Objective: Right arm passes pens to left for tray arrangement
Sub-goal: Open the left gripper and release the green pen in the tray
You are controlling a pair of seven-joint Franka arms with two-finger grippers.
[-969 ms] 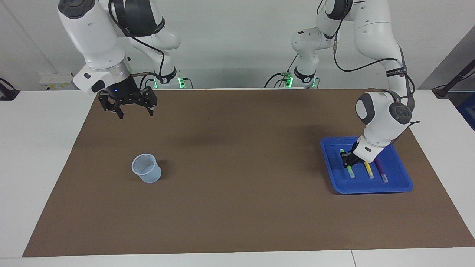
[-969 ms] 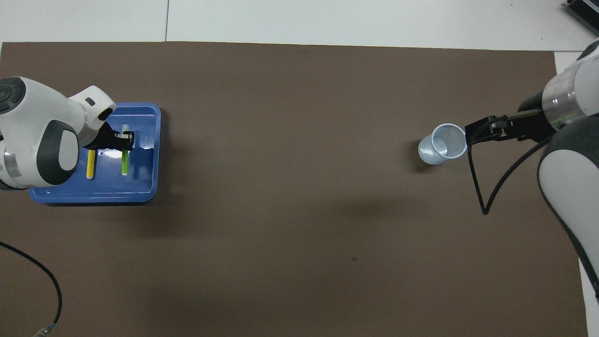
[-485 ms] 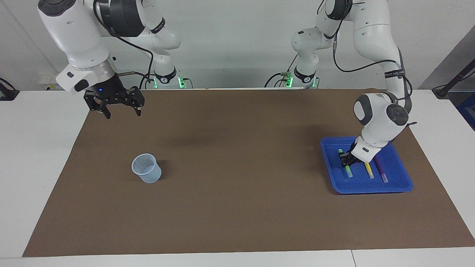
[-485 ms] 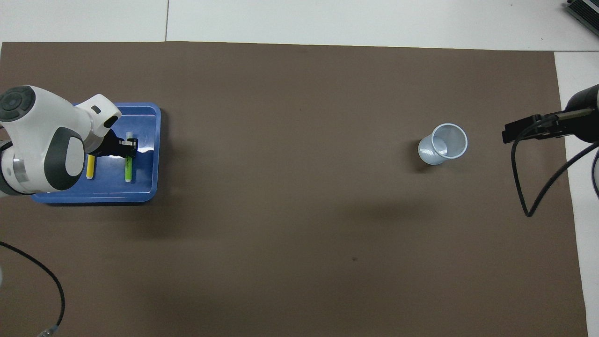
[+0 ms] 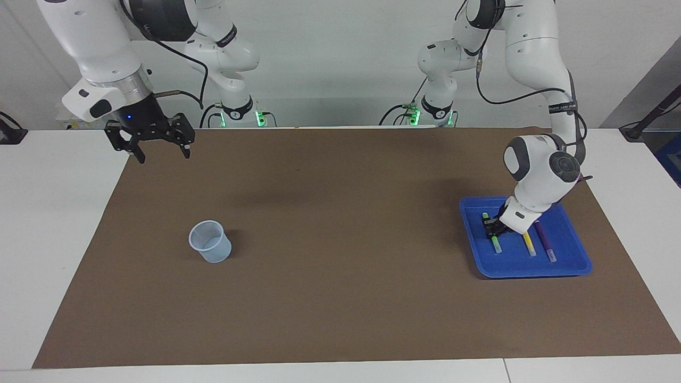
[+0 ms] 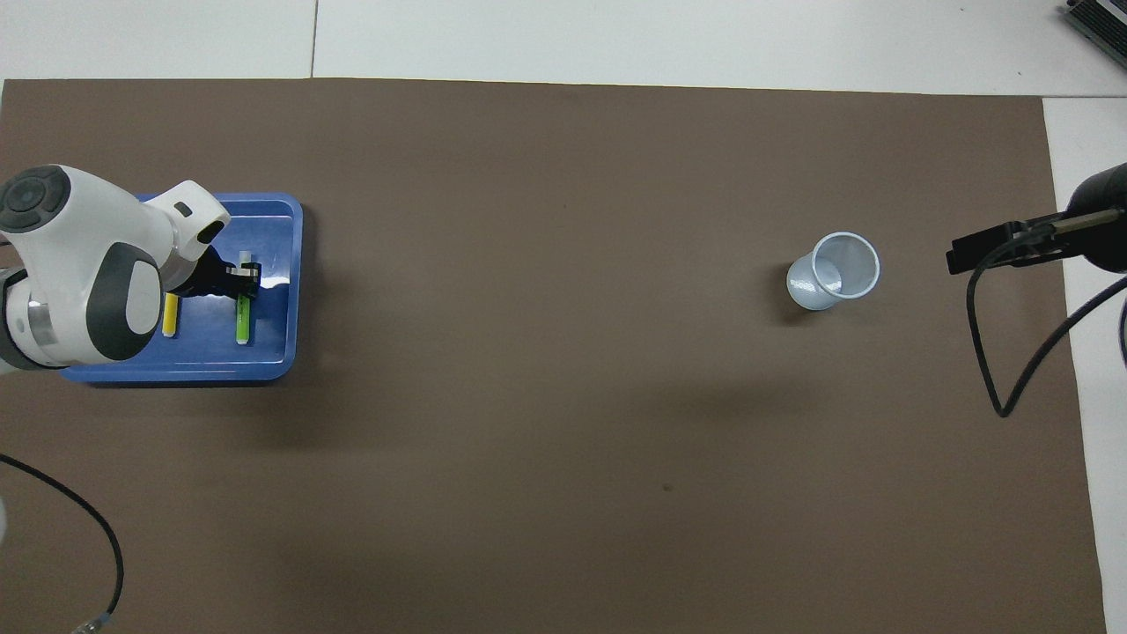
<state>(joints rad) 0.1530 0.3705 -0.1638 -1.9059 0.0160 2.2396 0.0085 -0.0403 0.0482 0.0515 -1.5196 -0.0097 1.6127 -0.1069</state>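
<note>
A: Item one, changes since the previous pictures?

B: The right end effector (image 5: 158,150) has drawn back toward its own end of the bench (image 5: 32,213) and risen; a second ago it hung over the brown mat (image 5: 340,298) near the cup, now it hangs over the mat's side edge at the right arm's end. Its fingers stand wide apart, holding nothing, same as before. The left end effector (image 5: 493,227) has stayed low in the tray and drawn the green pen slightly toward the robots.

A: Item two, the left end effector's state?

B: Fingers together, clamped on the green pen (image 5: 495,242), which lies flat on the tray floor.

A: Item three, the pens, nearest the robots first?

B: All three lie in the tray (image 5: 532,268), side by side, roughly parallel, lengthwise away from the robots. The green pen is the one nearest the bench's middle; the yellow pen (image 5: 529,244) is beside it; the purple pen (image 5: 546,242) is toward the left arm's end. Each shows a whitish tip at its end farther from the robots. In the overhead view the left arm hides the purple one.

A: Item four, the tray?

B: Bright blue, shallow, rounded corners, raised rim; on the mat at the left arm's end.

A: Item five, anything else?

B: One translucent bluish cup (image 5: 210,242), upright, on the mat toward the right arm's end, well apart from the tray.
</note>
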